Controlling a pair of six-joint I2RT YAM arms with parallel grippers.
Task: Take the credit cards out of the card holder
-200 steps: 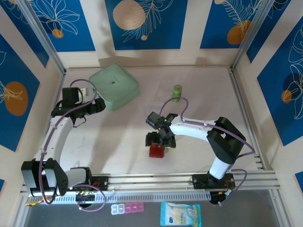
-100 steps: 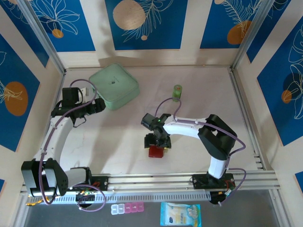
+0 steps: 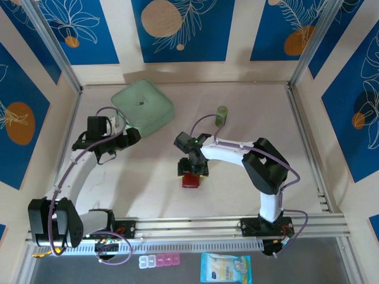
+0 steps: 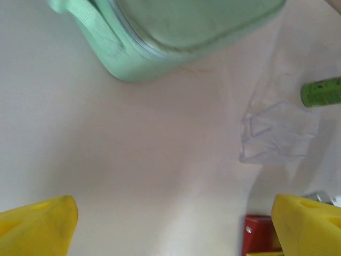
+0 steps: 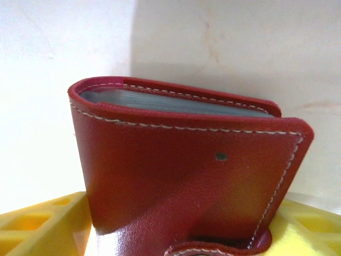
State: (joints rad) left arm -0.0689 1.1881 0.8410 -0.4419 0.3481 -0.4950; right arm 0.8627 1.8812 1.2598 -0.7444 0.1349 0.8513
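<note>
Red leather: we see the card holder point(image 5: 186, 160) folded, grasped by the jaws of the right gripper point(image 5: 176, 226); the left gripper point(image 4: 173, 216) holds its jaws released over the worktop point(image 4: 133, 160).

top external looks steeply down from above and behind the arm bases over the whole counter point(image 3: 148, 177), left wrist looks down over it toward the mint-green case point(image 4: 186, 26) with the card holder point(image 4: 258, 234) at its bottom edge, right wrist is up close on that same card holder.
</note>
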